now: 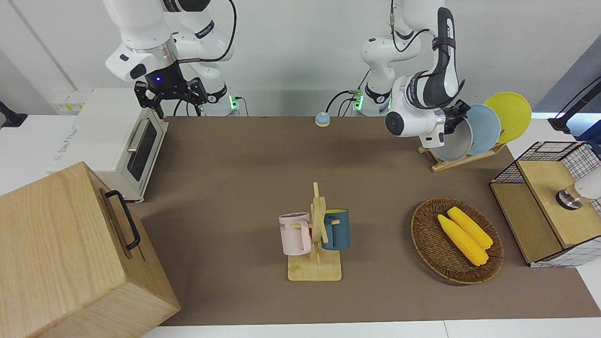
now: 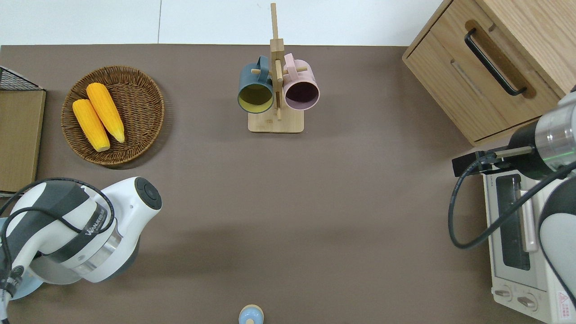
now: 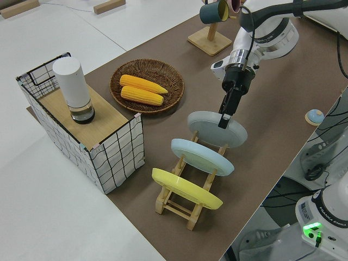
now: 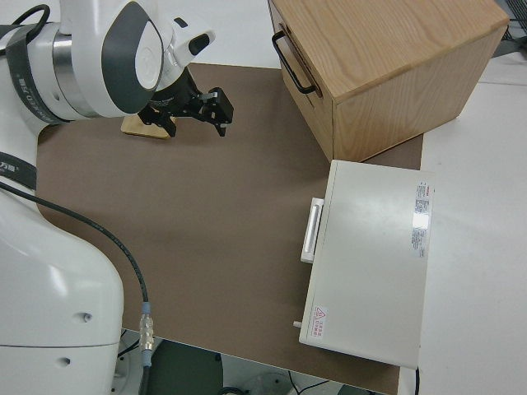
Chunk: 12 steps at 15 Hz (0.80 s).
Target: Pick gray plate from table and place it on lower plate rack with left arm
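The gray plate [image 1: 451,143] [image 3: 209,129] leans in the lowest slot of the lower plate rack [image 1: 462,162] [image 3: 179,205], at the left arm's end of the table and close to the robots. My left gripper [image 1: 454,118] [image 3: 223,123] points nearly sideways at the plate's upper rim, its tip against the plate's face in the left side view. Whether it still holds the rim does not show. In the overhead view the arm hides both gripper and plate. The right arm is parked, its gripper [image 1: 171,94] [image 4: 198,111] open and holding nothing.
A blue plate [image 1: 486,129] and a yellow plate [image 1: 509,115] fill the rack's higher slots. A wicker basket [image 1: 422,234] with corn and a wire crate [image 1: 549,206] lie farther from the robots. A mug tree [image 1: 315,267] stands mid-table. The toaster oven [image 1: 112,141] and wooden cabinet [image 1: 61,253] are at the right arm's end.
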Each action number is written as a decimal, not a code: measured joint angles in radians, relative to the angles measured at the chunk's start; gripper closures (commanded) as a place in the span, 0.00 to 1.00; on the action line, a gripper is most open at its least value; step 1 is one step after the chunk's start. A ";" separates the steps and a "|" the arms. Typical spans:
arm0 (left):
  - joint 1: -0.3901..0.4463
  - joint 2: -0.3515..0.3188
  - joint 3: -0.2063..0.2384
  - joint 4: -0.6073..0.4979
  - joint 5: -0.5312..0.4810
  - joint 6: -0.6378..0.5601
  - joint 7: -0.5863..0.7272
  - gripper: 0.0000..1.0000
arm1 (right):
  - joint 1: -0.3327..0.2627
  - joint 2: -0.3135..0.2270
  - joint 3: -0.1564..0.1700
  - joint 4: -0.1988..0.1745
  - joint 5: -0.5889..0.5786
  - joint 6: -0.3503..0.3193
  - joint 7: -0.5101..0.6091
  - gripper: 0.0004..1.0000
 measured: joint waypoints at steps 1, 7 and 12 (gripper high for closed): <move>-0.003 0.003 0.000 0.000 0.000 0.000 -0.004 1.00 | 0.000 0.000 0.000 0.000 0.000 0.000 0.000 0.02; -0.020 0.014 0.000 0.000 0.000 0.000 -0.031 1.00 | 0.000 0.000 0.000 0.000 0.000 0.000 0.000 0.02; -0.024 0.024 0.000 0.000 0.000 0.001 -0.052 1.00 | 0.000 0.000 0.000 0.000 0.000 0.000 0.000 0.02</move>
